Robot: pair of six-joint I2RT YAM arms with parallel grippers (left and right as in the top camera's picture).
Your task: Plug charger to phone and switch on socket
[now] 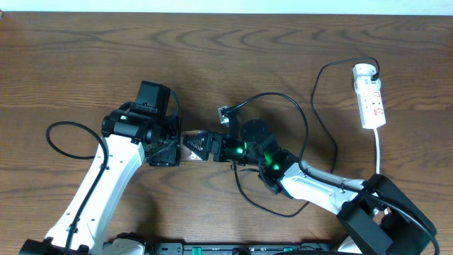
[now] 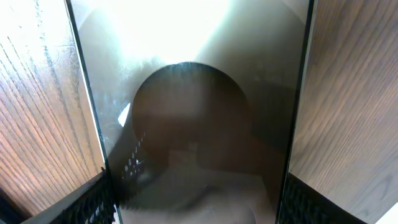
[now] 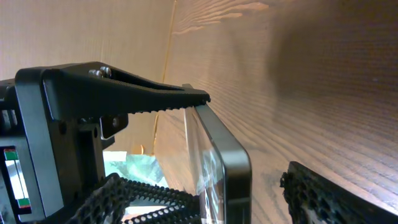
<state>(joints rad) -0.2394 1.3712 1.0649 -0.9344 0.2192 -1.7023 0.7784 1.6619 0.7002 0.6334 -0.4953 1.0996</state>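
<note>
The phone [image 1: 192,144] is held in the air above mid table, between both grippers. My left gripper [image 1: 168,146] is shut on it. In the left wrist view its glossy dark face [image 2: 193,124] fills the gap between my two fingers [image 2: 199,205]. My right gripper [image 1: 212,149] is open round the phone's other end. In the right wrist view the phone's edge [image 3: 227,168] lies between my fingers [image 3: 239,190], with a gap to the right finger. The charger's black cable [image 1: 306,127] loops over the table. Its plug tip [image 1: 225,113] lies free beside the right gripper. Its white adapter [image 1: 363,71] sits in the socket [image 1: 372,105].
The socket's thick white lead [image 1: 379,149] runs toward the right arm's base. Loops of black cable [image 1: 265,207] lie beside and under the right arm. The left arm's own black cable [image 1: 56,134] arcs out to the left.
</note>
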